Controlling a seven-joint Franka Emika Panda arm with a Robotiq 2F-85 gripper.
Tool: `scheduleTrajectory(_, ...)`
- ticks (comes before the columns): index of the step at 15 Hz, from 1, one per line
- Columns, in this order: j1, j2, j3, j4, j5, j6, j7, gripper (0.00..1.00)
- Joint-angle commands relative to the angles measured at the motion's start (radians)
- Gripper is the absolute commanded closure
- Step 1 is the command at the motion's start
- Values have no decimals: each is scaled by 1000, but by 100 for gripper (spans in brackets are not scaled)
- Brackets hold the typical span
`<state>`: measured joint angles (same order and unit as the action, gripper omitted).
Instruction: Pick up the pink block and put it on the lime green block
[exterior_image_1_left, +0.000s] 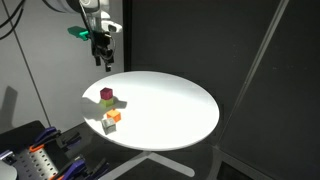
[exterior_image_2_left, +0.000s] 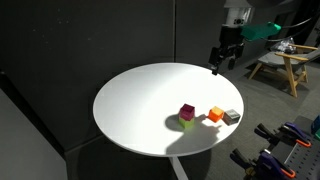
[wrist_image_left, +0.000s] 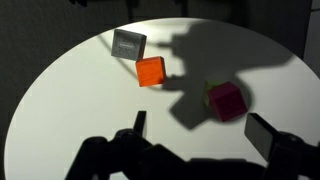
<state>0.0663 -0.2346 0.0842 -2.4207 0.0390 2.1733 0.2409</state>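
Note:
The pink block (exterior_image_1_left: 106, 94) sits on top of the lime green block (exterior_image_1_left: 108, 103) near the edge of the round white table (exterior_image_1_left: 180, 110). Both exterior views show the stack, with the pink block (exterior_image_2_left: 187, 110) over the lime green block (exterior_image_2_left: 187, 122). In the wrist view the pink block (wrist_image_left: 226, 100) hides most of the green one, of which only a thin edge shows. My gripper (exterior_image_1_left: 104, 62) hangs open and empty high above the table, near the stack. It also shows in an exterior view (exterior_image_2_left: 222, 66) and in the wrist view (wrist_image_left: 200, 135).
A small orange cube (exterior_image_1_left: 113, 116) and a whitish-grey cube (exterior_image_1_left: 108, 125) lie beside the stack, and both show in the wrist view, orange (wrist_image_left: 150, 71) and grey (wrist_image_left: 128, 43). A wooden chair (exterior_image_2_left: 285, 60) and racks of tools (exterior_image_1_left: 40, 155) stand off the table.

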Motion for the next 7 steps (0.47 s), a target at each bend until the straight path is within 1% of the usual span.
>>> scheduleTrajectory(1, -3, 0, 3, 1, 10, -12, -27, 0)
scheduleTrajectory(3, -2, 0, 2, 1, 17, -23, -58, 0)
scheduleTrajectory(7, -1, 0, 2, 1, 17, -24, -66, 0)
